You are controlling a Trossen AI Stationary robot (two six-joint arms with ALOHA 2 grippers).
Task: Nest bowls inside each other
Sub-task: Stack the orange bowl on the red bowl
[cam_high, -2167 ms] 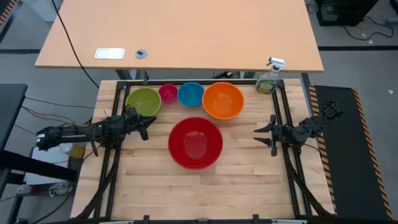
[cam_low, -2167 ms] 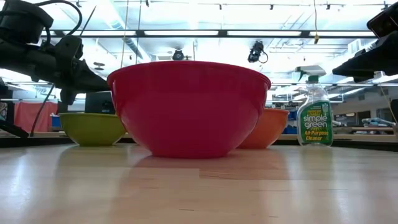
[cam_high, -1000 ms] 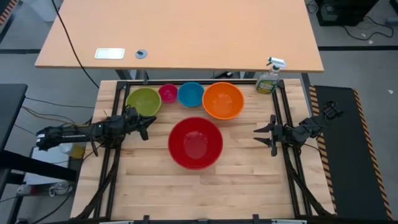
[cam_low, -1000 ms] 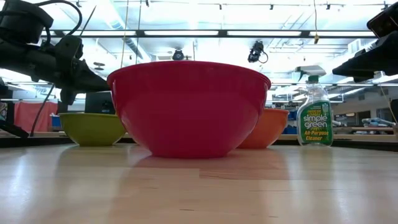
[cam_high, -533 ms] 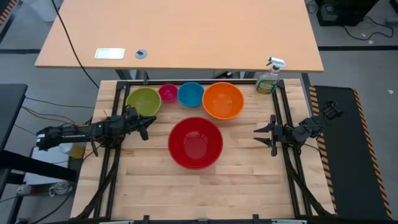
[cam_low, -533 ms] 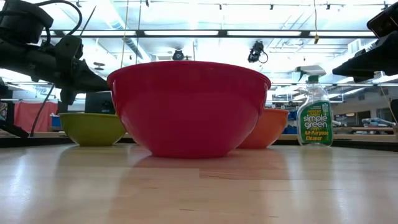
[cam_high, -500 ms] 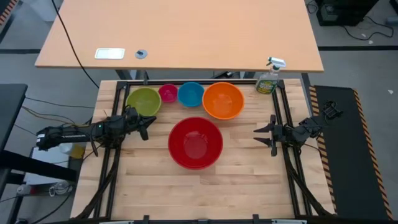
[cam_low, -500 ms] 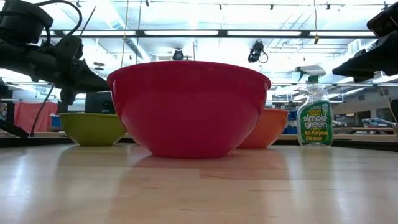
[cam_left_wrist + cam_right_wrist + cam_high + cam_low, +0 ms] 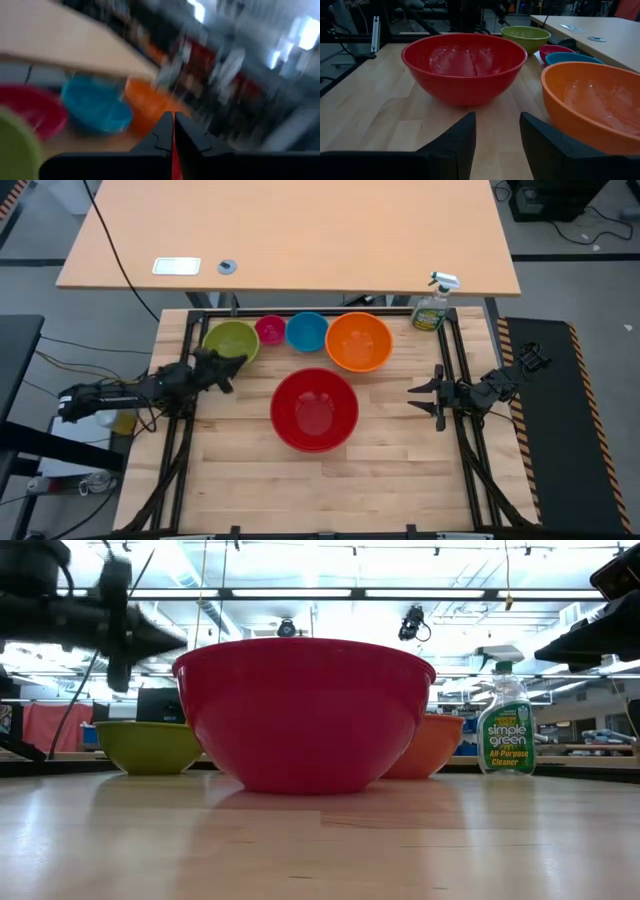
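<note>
Five round glossy plastic bowls on the pale wooden slatted table [image 9: 250, 480], none nested, all mouth up. Large red bowl [image 9: 314, 409] alone near the table's middle, empty, smooth-walled with bright glints. Behind it, in one row along the far edge: yellow-green bowl [image 9: 231, 341], small pink bowl [image 9: 270, 329], blue bowl [image 9: 306, 331], orange bowl [image 9: 358, 341], close side by side. From table height, only three of the five on show: red filling the centre, yellow-green at one side, a slice of orange at the other; pink and blue hidden behind the red wall. In the left wrist view, heavily smeared: pink and yellow-green cut off at the edge, blue and orange only as soft shapes.

Left gripper [image 9: 237, 363] just beside the yellow-green bowl's near rim, above the table's left side, fingers [image 9: 162, 134] pressed together, nothing between them; blurred in the low view too. Right gripper [image 9: 418, 401] over the right edge, well apart from every bowl, fingers [image 9: 456, 141] spread with a clear gap, holding nothing.

One green translucent spray bottle [image 9: 432, 308] with a white trigger head upright at the far right corner, just beyond the orange bowl. One larger tan desk [image 9: 300, 240] beyond the table.
</note>
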